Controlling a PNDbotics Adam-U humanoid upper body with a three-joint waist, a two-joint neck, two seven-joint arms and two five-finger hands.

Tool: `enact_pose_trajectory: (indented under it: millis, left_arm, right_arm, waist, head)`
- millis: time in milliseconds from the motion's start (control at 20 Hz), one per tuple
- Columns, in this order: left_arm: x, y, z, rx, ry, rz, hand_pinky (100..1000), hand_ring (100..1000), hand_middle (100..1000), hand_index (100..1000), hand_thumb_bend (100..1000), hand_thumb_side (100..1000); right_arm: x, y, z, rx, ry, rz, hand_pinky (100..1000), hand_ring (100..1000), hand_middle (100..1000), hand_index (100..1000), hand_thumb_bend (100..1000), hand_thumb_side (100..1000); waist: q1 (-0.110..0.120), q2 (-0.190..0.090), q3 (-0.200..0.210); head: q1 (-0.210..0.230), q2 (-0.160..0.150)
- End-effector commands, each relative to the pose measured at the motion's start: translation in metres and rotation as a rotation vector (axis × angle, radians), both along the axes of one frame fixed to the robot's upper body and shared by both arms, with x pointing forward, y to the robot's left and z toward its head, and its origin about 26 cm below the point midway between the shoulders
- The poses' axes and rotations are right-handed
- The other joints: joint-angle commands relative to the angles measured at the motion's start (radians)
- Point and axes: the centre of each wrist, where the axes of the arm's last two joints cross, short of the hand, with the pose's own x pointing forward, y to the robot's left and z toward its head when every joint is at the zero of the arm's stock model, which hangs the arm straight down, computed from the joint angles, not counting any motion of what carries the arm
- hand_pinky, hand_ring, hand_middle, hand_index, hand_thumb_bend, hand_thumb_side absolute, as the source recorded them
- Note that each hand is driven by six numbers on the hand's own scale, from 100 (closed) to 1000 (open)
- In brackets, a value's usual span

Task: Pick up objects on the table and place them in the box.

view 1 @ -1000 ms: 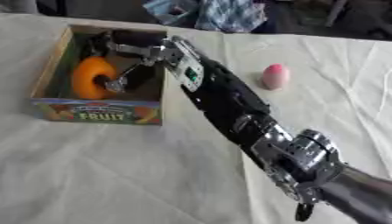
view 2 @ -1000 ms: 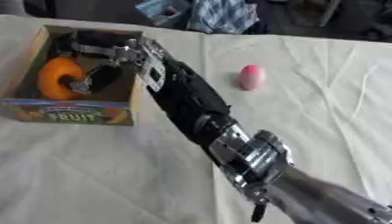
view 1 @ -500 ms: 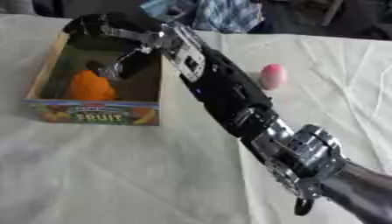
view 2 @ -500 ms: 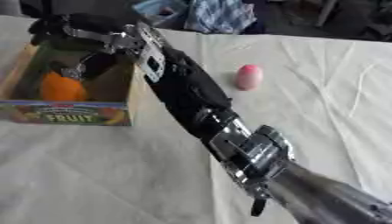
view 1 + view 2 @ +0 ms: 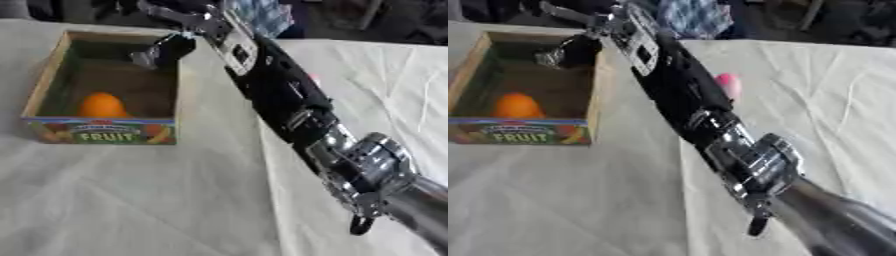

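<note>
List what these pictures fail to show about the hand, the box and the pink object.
- Right hand: blurred in both eye views above the box's far right corner; its fingers look spread and hold nothing.
- Pink object: almost fully hidden behind the forearm in the left eye view; what it is stays unclear.
- Box: its near wall hides the floor under the orange fruit.
- Left hand: in no view.

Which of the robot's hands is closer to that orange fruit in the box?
The right. Its right hand hangs open over the box's far end, above and beyond the orange fruit. The left hand shows in neither view.
</note>
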Motion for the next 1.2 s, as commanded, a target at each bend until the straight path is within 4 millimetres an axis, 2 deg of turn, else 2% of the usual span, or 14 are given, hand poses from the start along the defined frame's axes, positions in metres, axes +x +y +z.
enact_pose_trajectory:
  millis: [50, 450, 700, 900, 1200]
  left_arm:
    - [0.0, 0.006, 0.003, 0.006, -0.012, 0.033, 559, 503, 508, 703, 769, 405]
    - [0.001, 0.01, 0.0, 0.006, -0.007, 0.066, 556, 503, 508, 703, 774, 406]
    - [0.001, 0.013, -0.001, 0.004, -0.006, 0.081, 554, 503, 508, 703, 777, 405]
    - [0.001, 0.014, -0.001, 0.002, -0.005, 0.09, 553, 502, 507, 703, 780, 405]
    - [0.001, 0.016, -0.002, 0.002, -0.006, 0.101, 551, 502, 507, 703, 784, 405]
  right_arm:
    - [-0.005, -0.037, 0.021, 0.02, -0.057, -0.073, 808, 899, 896, 884, 140, 428]
    - [-0.014, -0.119, 0.007, 0.016, -0.059, -0.284, 804, 891, 885, 883, 173, 451]
    - [-0.023, -0.166, -0.013, -0.001, -0.032, -0.417, 801, 890, 879, 883, 152, 482]
    - [-0.031, -0.197, -0.034, -0.03, 0.0, -0.489, 805, 896, 884, 887, 140, 522]
    - [-0.043, -0.227, -0.058, -0.084, 0.037, -0.545, 800, 886, 869, 883, 153, 556]
  waist:
    - [0.009, -0.02, -0.014]
    - [0.017, -0.016, -0.061]
    - [0.021, -0.017, -0.076]
    - [0.022, -0.017, -0.086]
    - [0.021, -0.017, -0.093]
  head:
    - [0.016, -0.014]
    - [0.041, -0.019]
    - [0.048, -0.028]
    - [0.052, -0.03]
    - [0.057, -0.033]
